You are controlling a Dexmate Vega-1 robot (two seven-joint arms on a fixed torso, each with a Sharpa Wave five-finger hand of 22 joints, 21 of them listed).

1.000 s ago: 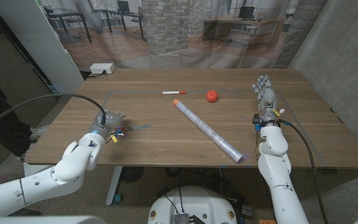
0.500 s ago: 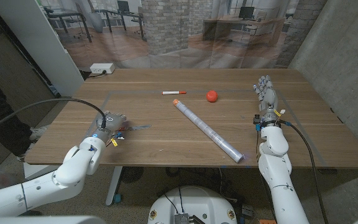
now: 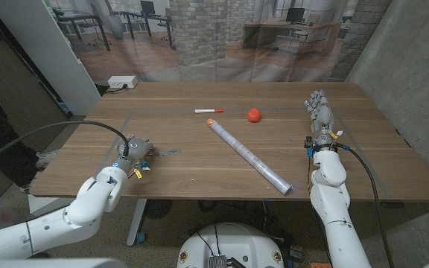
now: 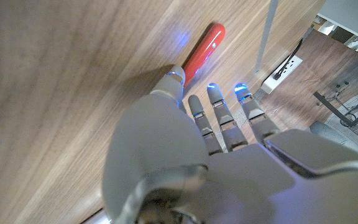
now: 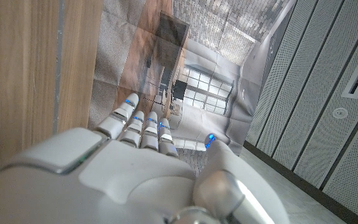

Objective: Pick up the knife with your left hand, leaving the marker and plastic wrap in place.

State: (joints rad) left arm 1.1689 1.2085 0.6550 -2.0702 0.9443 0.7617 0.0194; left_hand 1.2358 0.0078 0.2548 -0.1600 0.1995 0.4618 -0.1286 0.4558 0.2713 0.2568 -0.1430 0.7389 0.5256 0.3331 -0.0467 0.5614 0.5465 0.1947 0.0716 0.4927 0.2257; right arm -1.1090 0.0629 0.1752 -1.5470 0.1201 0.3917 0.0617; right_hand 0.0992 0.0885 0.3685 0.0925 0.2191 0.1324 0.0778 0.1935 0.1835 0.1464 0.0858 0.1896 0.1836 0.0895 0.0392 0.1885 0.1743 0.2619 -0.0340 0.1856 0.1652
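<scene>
The knife's thin grey blade (image 3: 166,152) pokes out to the right from under my left hand (image 3: 133,151), at the table's near left. In the left wrist view its red handle (image 4: 202,48) lies on the wood, with one fingertip (image 4: 174,78) touching its end; the fingers of that hand (image 4: 216,137) are stretched out and apart, closed round nothing. The marker (image 3: 208,111), white with a red cap, lies at the far middle. The long plastic wrap roll (image 3: 248,155) runs diagonally across the middle. My right hand (image 3: 319,119) stands at the right with straight fingers, holding nothing.
A small red ball (image 3: 254,115) sits right of the marker, just beyond the roll's far end. A white power strip (image 3: 121,82) lies at the far left corner and also appears as the power strip (image 4: 284,65) in the left wrist view. A concrete wall stands close on the right.
My left hand has slid a little to the right and toward the near edge, over the knife. The right hand, marker, roll and ball have not moved.
</scene>
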